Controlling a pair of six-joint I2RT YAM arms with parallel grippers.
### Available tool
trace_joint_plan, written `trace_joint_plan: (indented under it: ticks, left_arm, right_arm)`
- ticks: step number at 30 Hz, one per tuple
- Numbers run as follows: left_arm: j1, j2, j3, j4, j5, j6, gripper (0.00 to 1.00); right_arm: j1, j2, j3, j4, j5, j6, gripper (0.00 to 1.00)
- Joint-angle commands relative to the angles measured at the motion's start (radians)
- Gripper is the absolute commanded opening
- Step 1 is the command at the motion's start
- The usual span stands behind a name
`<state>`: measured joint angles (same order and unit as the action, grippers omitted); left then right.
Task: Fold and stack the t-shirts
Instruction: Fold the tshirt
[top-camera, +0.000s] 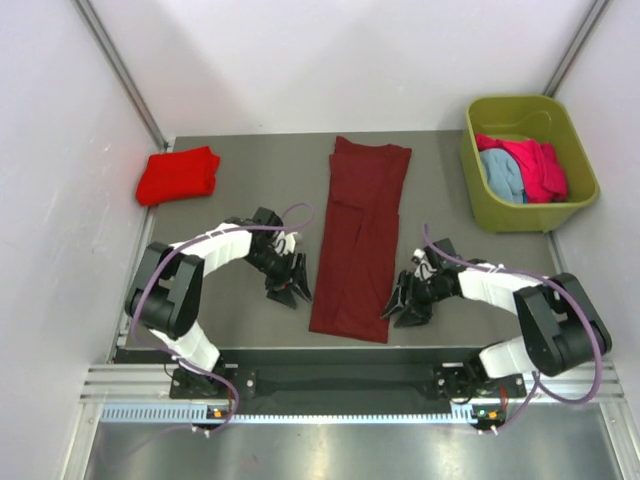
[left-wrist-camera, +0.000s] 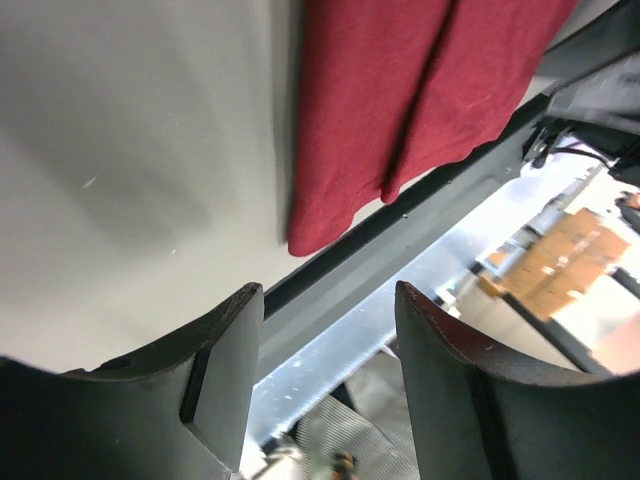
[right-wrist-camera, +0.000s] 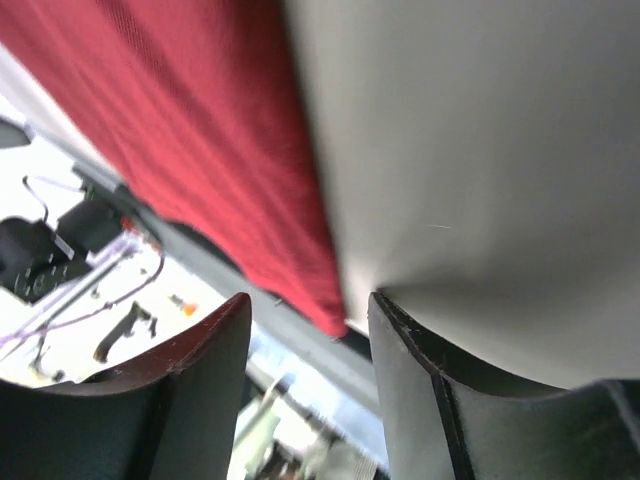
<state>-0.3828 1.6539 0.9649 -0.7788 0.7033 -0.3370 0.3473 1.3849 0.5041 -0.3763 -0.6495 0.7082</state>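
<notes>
Bright even overhead light, soft shadows, wrist views blurry, bg overexposed

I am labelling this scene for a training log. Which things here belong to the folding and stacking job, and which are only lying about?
Belong to the job:
maroon t-shirt, folded lengthwise, middle of the table
red t-shirt, folded, far left
pink t-shirt, in the tub
light blue t-shirt, in the tub

Only lying about:
olive-green tub, far right
grey table
</notes>
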Motion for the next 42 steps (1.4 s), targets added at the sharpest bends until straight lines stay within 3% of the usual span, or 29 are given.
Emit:
trace_joint_plan:
  ticks: [1,11,22,27,30,34,37,38,39,42]
  left_arm:
    - [0.001,0.041,-0.023,0.094,0.079,-0.071,0.60]
    - [0.001,0.236,0.078,0.082,0.084,-0.079,0.58]
    - [-0.027,0.213,0.014,0.102,0.096,-0.092,0.46]
    - [-0.051,0.205,-0.005,0.118,0.110,-0.100,0.36]
    - [-0.073,0.211,-0.002,0.125,0.113,-0.105,0.36]
    - [-0.097,0.222,0.011,0.122,0.111,-0.102,0.35]
    - [-0.103,0.228,0.014,0.127,0.116,-0.103,0.30]
    - [-0.111,0.231,0.018,0.130,0.120,-0.102,0.26]
    - [-0.114,0.231,0.021,0.131,0.122,-0.097,0.11]
    - [-0.120,0.222,0.034,0.118,0.117,-0.090,0.00]
  right_arm:
    - [0.061,0.054,0.002,0.083,-0.021,0.071,0.51]
    - [0.116,0.135,0.011,0.076,-0.004,0.100,0.48]
    - [0.116,0.137,-0.002,0.059,0.051,0.086,0.43]
    - [0.117,0.154,-0.002,0.065,0.070,0.068,0.35]
    - [0.122,0.160,0.007,0.074,0.074,0.066,0.27]
    - [0.124,0.160,0.022,0.074,0.082,0.065,0.23]
    - [0.125,0.157,0.021,0.086,0.082,0.066,0.18]
    - [0.125,0.154,0.021,0.091,0.085,0.066,0.10]
    - [0.125,0.152,0.022,0.093,0.090,0.066,0.07]
    - [0.119,0.132,0.036,0.085,0.088,0.053,0.00]
